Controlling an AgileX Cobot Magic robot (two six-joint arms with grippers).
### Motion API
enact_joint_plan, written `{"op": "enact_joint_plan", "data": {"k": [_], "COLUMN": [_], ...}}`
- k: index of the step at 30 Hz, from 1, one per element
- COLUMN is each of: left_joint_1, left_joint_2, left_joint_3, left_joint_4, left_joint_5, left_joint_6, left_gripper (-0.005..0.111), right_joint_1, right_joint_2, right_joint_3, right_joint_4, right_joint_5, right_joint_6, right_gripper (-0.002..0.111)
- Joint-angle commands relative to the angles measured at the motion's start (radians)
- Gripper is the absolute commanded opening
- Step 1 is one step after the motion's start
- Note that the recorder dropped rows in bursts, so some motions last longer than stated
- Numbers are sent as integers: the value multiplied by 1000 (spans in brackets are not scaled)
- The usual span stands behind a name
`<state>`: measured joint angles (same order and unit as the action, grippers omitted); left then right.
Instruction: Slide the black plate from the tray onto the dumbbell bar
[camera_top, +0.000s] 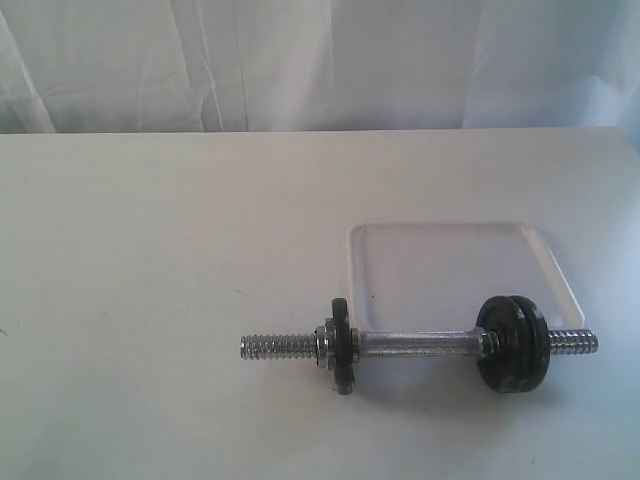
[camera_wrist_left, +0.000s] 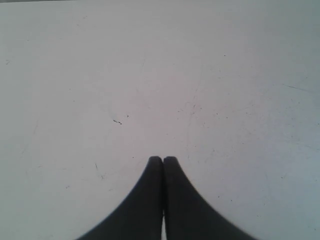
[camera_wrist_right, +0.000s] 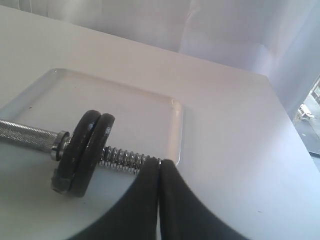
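Observation:
The chrome dumbbell bar lies on the table across the near edge of the white tray. Two black plates stand side by side on its right end; nothing lies in the tray. A smaller black disc and a nut sit toward the left end. In the right wrist view the plates stand upright on the bar, and my right gripper is shut and empty, its tips at the threaded end. My left gripper is shut over bare table. Neither arm shows in the exterior view.
The white table stretches left of the bar. A white curtain hangs behind its far edge. The tray's rim corner stands just beyond the threaded end. The table's right edge is near.

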<state>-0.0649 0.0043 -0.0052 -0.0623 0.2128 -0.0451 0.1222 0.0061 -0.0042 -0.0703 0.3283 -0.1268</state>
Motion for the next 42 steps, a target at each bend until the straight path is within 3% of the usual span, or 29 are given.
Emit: {"op": "enact_joint_plan", "data": {"k": [1,23,30,42], "left_joint_1": [-6,-6,-6,-6], "left_joint_2": [-4,-4,-4,-4], "left_joint_3": [5,5,5,5], "left_joint_4": [-12,-12,-12,-12], "left_joint_5": [-1,-1,-1,-1], "left_joint_6": [-4,-4,-4,-4], "left_gripper": [0,0,0,0], "right_joint_1": [-6,-4,-4,-4], "right_joint_2": [-6,-6,-6,-6], "right_joint_3": [4,4,4,4], "right_joint_4": [-9,-8,-8,-8], "right_joint_5": [-9,-8,-19,-14], "right_joint_6": [-4,16,247,256], "right_gripper": [0,0,0,0]}}
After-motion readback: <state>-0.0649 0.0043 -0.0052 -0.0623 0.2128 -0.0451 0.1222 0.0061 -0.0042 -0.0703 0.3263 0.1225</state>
